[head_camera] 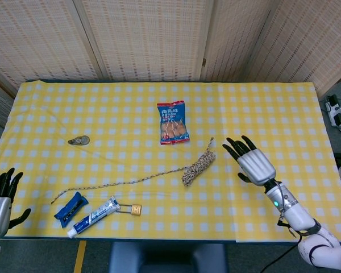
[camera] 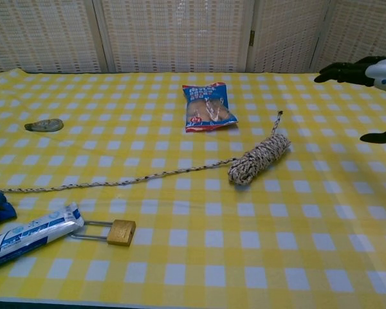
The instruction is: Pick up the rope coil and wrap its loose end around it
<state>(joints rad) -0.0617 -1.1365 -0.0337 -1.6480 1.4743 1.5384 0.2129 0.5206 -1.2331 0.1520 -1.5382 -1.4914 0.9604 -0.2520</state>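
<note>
The speckled rope coil (head_camera: 198, 168) (camera: 258, 158) lies on the yellow checked tablecloth near the middle. Its loose end (head_camera: 116, 183) (camera: 103, 182) trails far to the left across the cloth. My right hand (head_camera: 252, 161) (camera: 363, 76) hovers to the right of the coil, fingers spread and holding nothing, a short gap away from the rope. My left hand (head_camera: 0, 199) stays at the table's front left corner, open and apart from everything; the chest view does not show it.
A snack packet (head_camera: 173, 122) lies behind the coil. A toothpaste tube (head_camera: 94, 216), a brass padlock (head_camera: 132, 209) and a blue object (head_camera: 71, 209) sit at the front left. A small oval item (head_camera: 79, 140) lies at the left.
</note>
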